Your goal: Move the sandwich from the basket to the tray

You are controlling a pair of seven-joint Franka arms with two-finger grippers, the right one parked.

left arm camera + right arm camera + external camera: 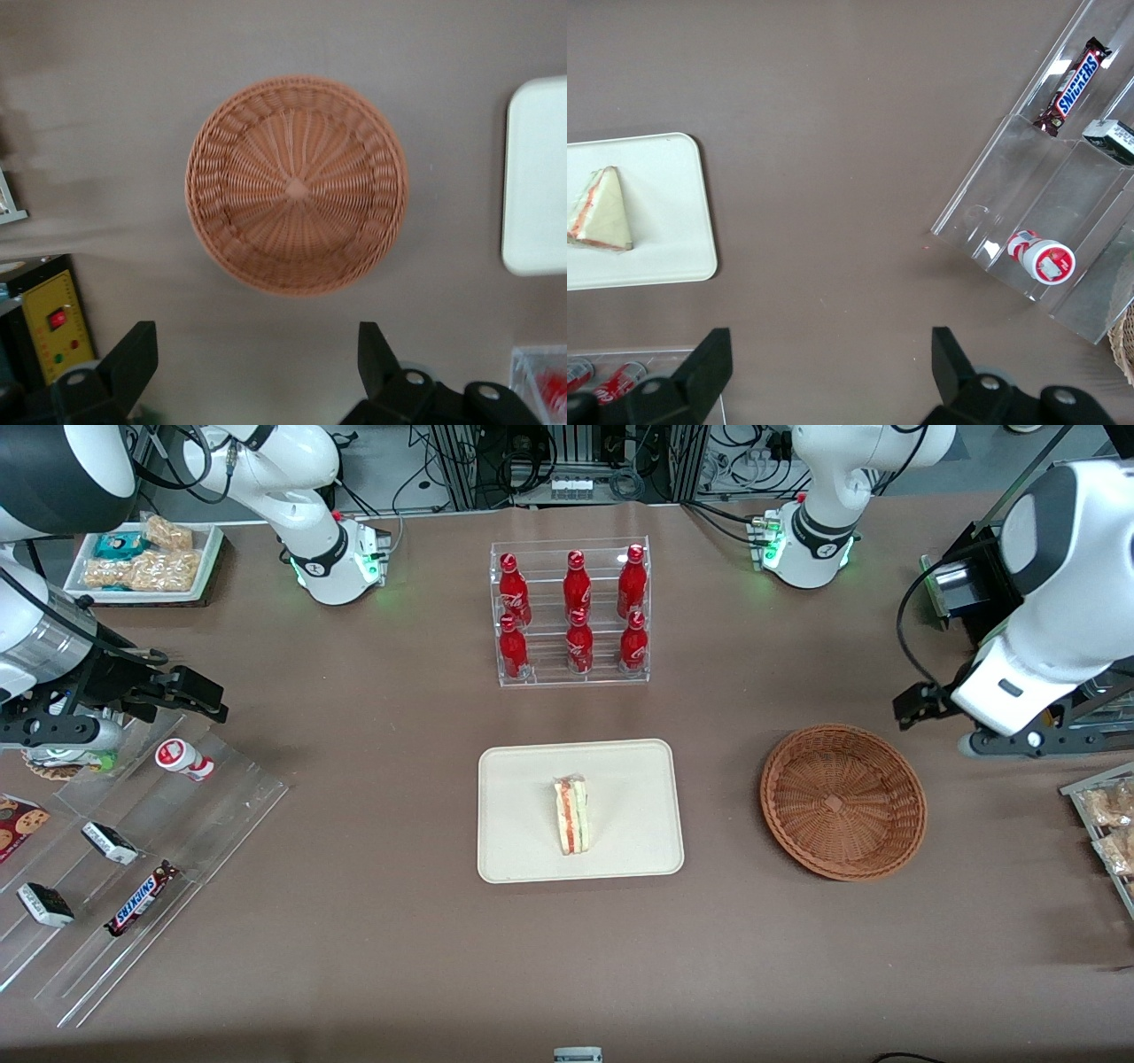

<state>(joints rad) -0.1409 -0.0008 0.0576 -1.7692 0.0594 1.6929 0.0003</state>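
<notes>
Reddish-brown wicker fills the wrist view: the round, shallow woven basket [297, 184] lies empty, directly below and slightly ahead of the left arm's two-finger gripper [257, 372], whose black fingers [131, 359] stand spread wide with nothing between them. In the front view the gripper [917, 704] hangs high, above the table beside the basket [842, 802] at the working arm's end, touching nothing.

The sandwich [572, 815], a small triangular wedge of pale bread in clear wrap with red and light green filling on its cut side, sits well away from the gripper, toward the table's middle. It rests near the centre of the flat cream-coloured rectangular tray [514, 850] with rounded corners and a low rim, standing on one edge with the filling stripes upward. The parked arm's wrist view shows it [601, 212] fully inside the rim.

Judging by this layout, the placing looks complete, so little remains to fail. The chief risk is the wedge toppling, since it balances on a narrow edge; a jolt to the table or tray could cause that. An arm sweeping low across the tray could also clip it.
</notes>
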